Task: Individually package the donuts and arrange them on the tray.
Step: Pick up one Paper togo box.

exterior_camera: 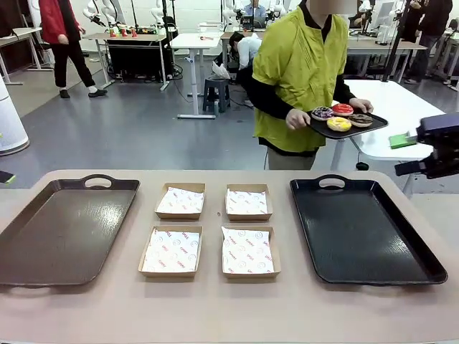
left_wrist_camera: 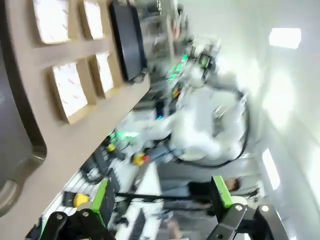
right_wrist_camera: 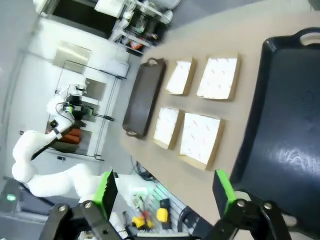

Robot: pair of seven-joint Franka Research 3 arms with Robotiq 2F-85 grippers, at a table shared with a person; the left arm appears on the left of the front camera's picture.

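1. A person point(exterior_camera: 301, 72) is standing at the far side of the desk point(exterior_camera: 215, 308), carrying a small tray point(exterior_camera: 374, 126) in the air, well back from the desk.
2. The four donuts are lying close together on that small tray: a purple one point(exterior_camera: 322, 112), a red one point(exterior_camera: 342, 109), a yellow one point(exterior_camera: 338, 124) and a chocolate one point(exterior_camera: 361, 120).
3. One hand point(exterior_camera: 296, 119) is gripping the small tray's rim beside the purple donut, and the other hand point(exterior_camera: 361, 105) is holding the rim behind the chocolate one.
4. Four paper-lined boxes point(exterior_camera: 180, 201) are sitting two by two in the middle of the desk, between a brown tray point(exterior_camera: 29, 251) on the left and a black tray point(exterior_camera: 358, 236) on the right.
5. The left pincer point(left_wrist_camera: 161, 197) is hanging spread in the air off the desk's edge, its green pads well apart. Its wrist view is blurred.
6. The right pincer point(right_wrist_camera: 165, 192) is hanging spread above the desk, pads well apart, looking down on the black tray and the boxes.
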